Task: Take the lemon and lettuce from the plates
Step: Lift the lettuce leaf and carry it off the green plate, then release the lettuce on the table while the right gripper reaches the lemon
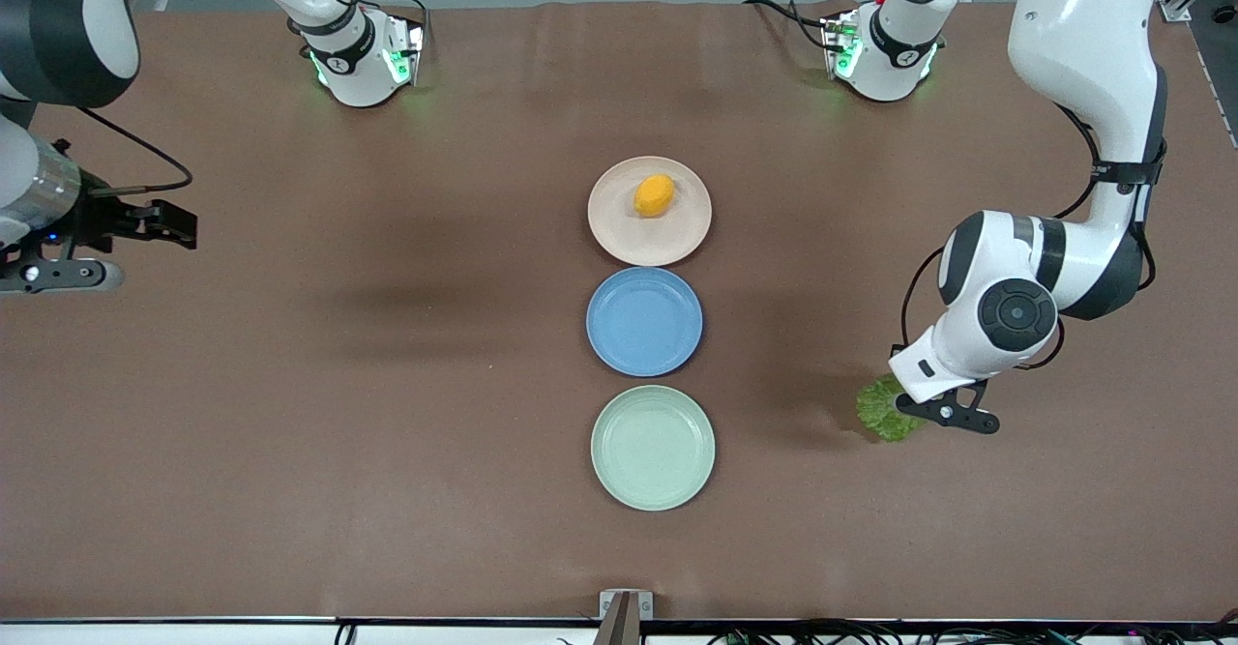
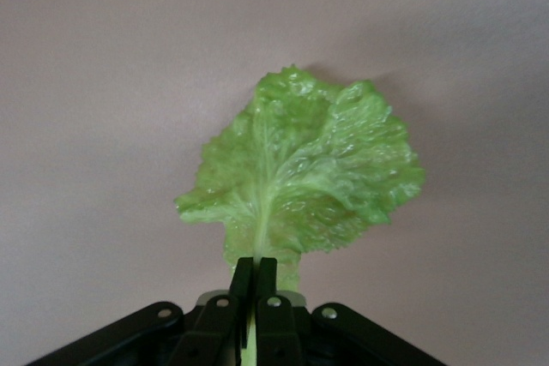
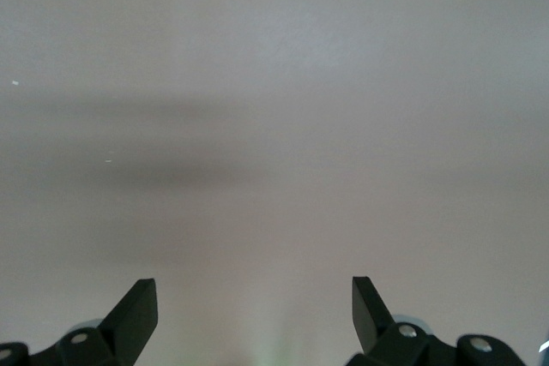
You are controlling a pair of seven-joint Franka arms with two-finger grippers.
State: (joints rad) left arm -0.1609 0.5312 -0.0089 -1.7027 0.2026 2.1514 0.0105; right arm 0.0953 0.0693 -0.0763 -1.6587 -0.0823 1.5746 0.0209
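The lemon (image 1: 654, 195) lies on the beige-pink plate (image 1: 619, 239), the plate farthest from the front camera. The mint green plate (image 1: 653, 448), the nearest one, holds nothing. My left gripper (image 1: 914, 403) is shut on the pale stem of the lettuce (image 1: 882, 411) and holds it low over bare table toward the left arm's end, away from the plates. In the left wrist view the leaf (image 2: 300, 173) spreads out past the closed left gripper (image 2: 255, 267). My right gripper (image 1: 169, 224) is open and empty over the right arm's end of the table; in the right wrist view (image 3: 255, 297) it shows only bare table.
A blue plate (image 1: 644, 322) with nothing on it sits between the beige-pink and mint plates, all three in a row at the table's middle. The two arm bases (image 1: 363, 55) (image 1: 885, 50) stand along the table's back edge.
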